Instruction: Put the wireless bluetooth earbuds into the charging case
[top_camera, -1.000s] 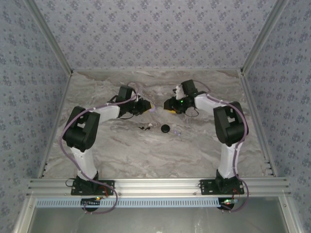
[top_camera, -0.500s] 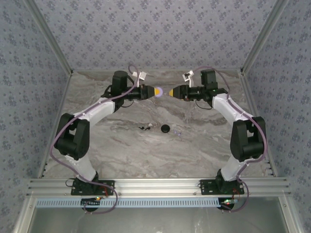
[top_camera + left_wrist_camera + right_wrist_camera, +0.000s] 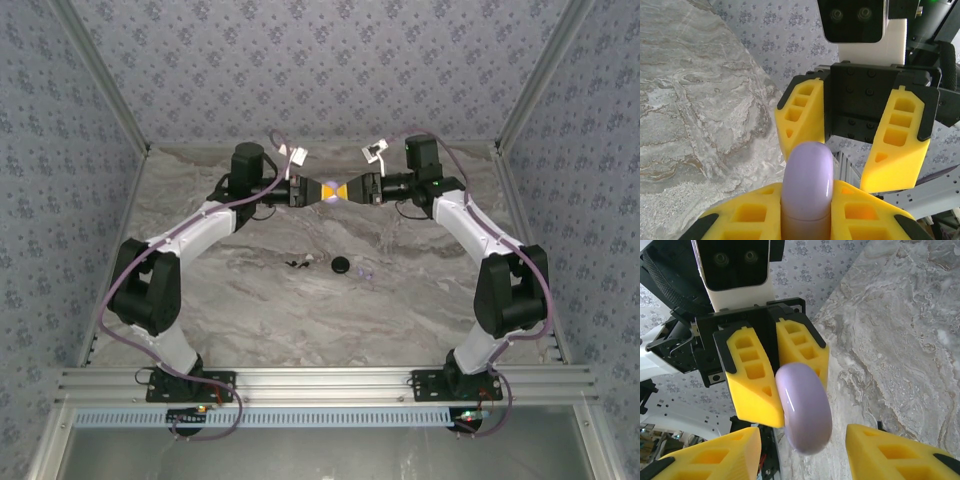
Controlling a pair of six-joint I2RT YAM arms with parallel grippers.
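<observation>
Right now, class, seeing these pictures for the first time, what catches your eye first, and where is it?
Two arms meet tip to tip over the far middle of the marble table. There the left claw is clamped on the lilac charging case, and the right claw stands open with a finger on either side of it. Below them, a black disc lies near the table's middle.

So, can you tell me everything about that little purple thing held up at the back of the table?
It is the charging case, a small round lilac puck of smooth, glossy plastic with rounded edges, and it looks shut. The left gripper pinches it edge-on between yellow fingers, in the air over the far part of the marble-patterned table. A good part of it sticks out past the fingertips. The right gripper faces it with open fingers, apparently not touching it.
</observation>
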